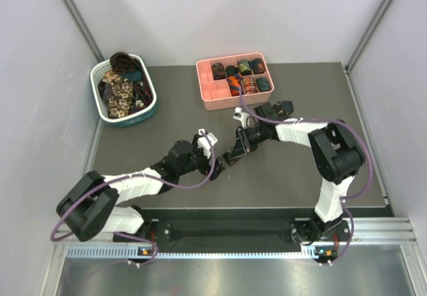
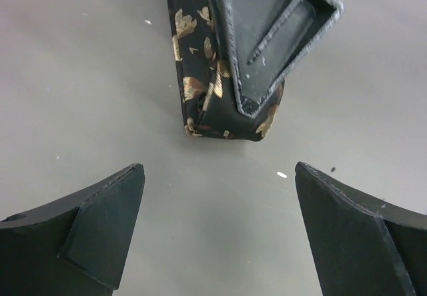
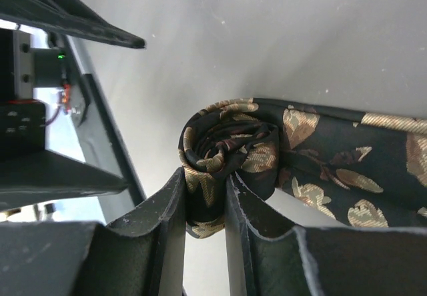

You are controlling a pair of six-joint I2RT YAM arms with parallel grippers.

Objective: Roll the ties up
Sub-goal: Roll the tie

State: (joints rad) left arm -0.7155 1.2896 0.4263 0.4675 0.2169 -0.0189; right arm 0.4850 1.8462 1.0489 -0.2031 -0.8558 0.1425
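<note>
The right wrist view shows the right tool [image 3: 205,177] clamped on the coiled end of a dark flowered tie [image 3: 230,151], its flat length running off toward 3 o'clock. From above, at the middle of the worktop [image 1: 280,179], that coil is hidden under the tool. The left tool [image 2: 217,176] hangs with jaws wide apart, the tie at its 12 o'clock, untouched. The tray [image 1: 215,96] sits at 12, the basket [image 1: 95,93] at 10
</note>
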